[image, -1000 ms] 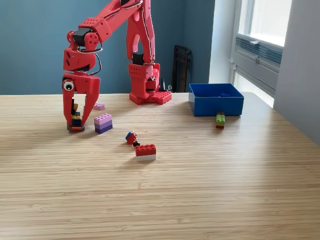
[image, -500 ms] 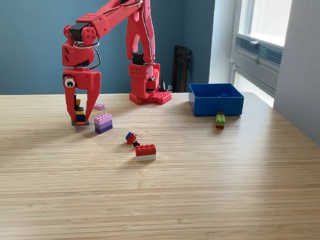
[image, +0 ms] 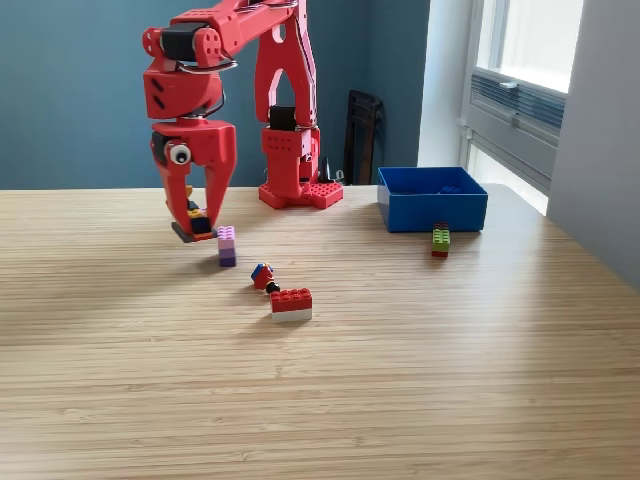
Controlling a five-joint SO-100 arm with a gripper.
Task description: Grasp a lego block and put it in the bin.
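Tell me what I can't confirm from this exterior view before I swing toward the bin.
- Bin floor: near wall hides it.
- Held block stack: gripper fingers cover most of it; grip points unclear.
- Small pink brick seen earlier: not visible now, likely behind the gripper.
- Arm's upper links: cut off by top edge.

My upper arm (image: 262, 20) cut off by top edge. Small block stack (image: 196, 222) between my jaws too small to identify. Bin (image: 432, 209) interior mostly hidden behind front wall.

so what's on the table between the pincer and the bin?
Exterior view: the purple block beside the pincer, then bare wood up to the bin. The small red piece and red block lie nearer the camera.
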